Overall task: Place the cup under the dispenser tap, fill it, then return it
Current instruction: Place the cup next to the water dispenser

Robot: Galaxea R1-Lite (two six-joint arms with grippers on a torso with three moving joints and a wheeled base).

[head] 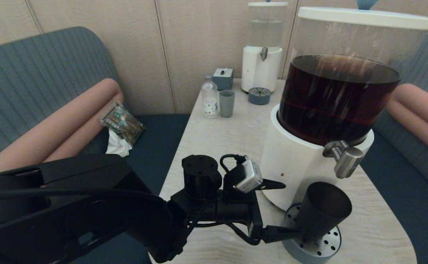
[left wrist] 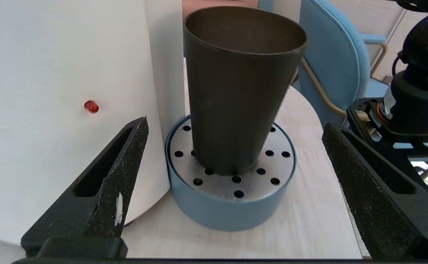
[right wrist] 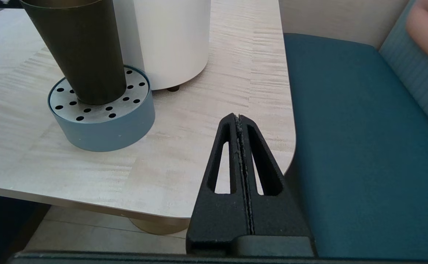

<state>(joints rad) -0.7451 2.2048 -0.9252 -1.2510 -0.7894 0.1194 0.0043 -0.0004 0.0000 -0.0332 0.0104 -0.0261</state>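
The black cup (head: 322,211) stands upright on the round blue drip tray (head: 322,249), beneath the brushed-steel dispenser tap (head: 346,159) of the large dispenser (head: 291,161), which holds dark brown liquid. My left gripper (head: 285,209) is open at the cup's left side, and neither finger touches it. The left wrist view shows the cup (left wrist: 236,91) on the tray (left wrist: 232,209), just ahead of the spread fingertips (left wrist: 135,146). No liquid shows in the visible part of its inside. My right gripper (right wrist: 238,118) is shut on nothing, low beside the table's near right corner, with the cup (right wrist: 85,55) off to its side.
At the table's far end stand a smaller clear-liquid dispenser (head: 262,66), its tray (head: 259,96), a grey-green cup (head: 226,103), a clear bottle (head: 209,99) and a grey box (head: 223,78). A snack packet (head: 122,123) lies on the left bench. A blue bench seat (right wrist: 353,128) borders the table's right edge.
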